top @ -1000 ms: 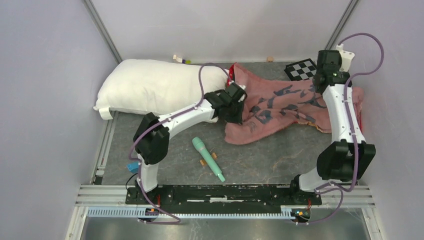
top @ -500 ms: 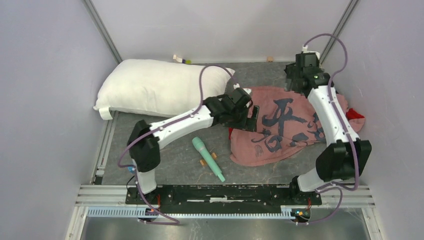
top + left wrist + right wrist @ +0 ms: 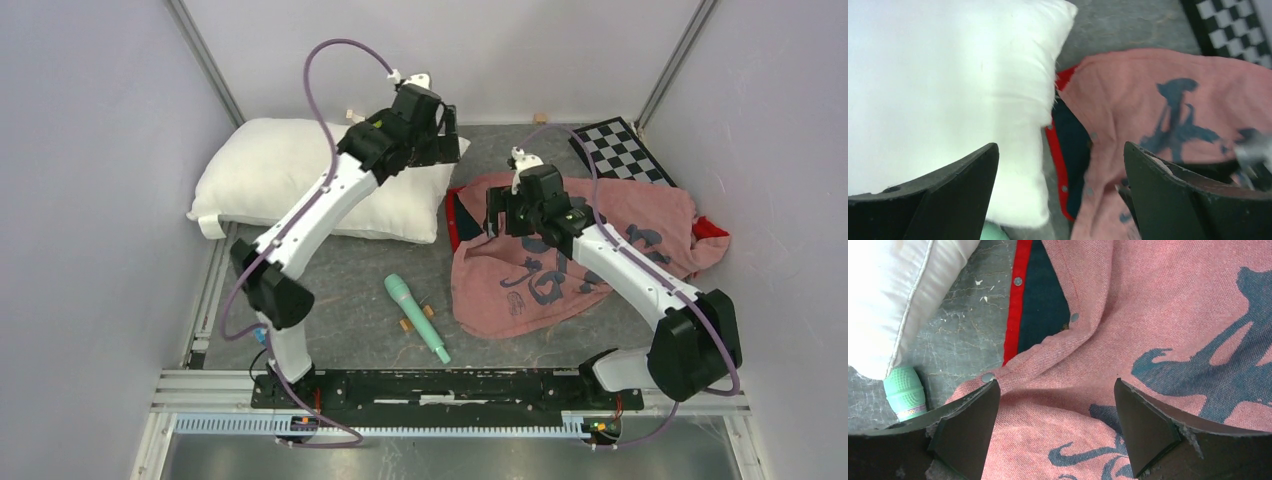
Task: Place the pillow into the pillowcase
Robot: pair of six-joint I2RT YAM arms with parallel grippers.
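Several dark brush marks [image 3: 1193, 372] on pinkish pillowcase [image 3: 655, 205], illegible

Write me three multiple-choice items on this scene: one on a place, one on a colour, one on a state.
1. Where is the pillow relative to the pillowcase?
A. Inside it
B. Outside, on its left
C. Underneath it

2. What colour is the microphone?
A. Mint green
B. Yellow
C. Black

3. How do the left gripper and right gripper stand?
A. Both shut on fabric
B. Both open, holding nothing
C. Only the left open

Answers: 1 B, the pillow lies bare beside the case's opening; 2 A, plainly green from above; 3 B, each wrist view shows jaws spread wide, gripping nothing.
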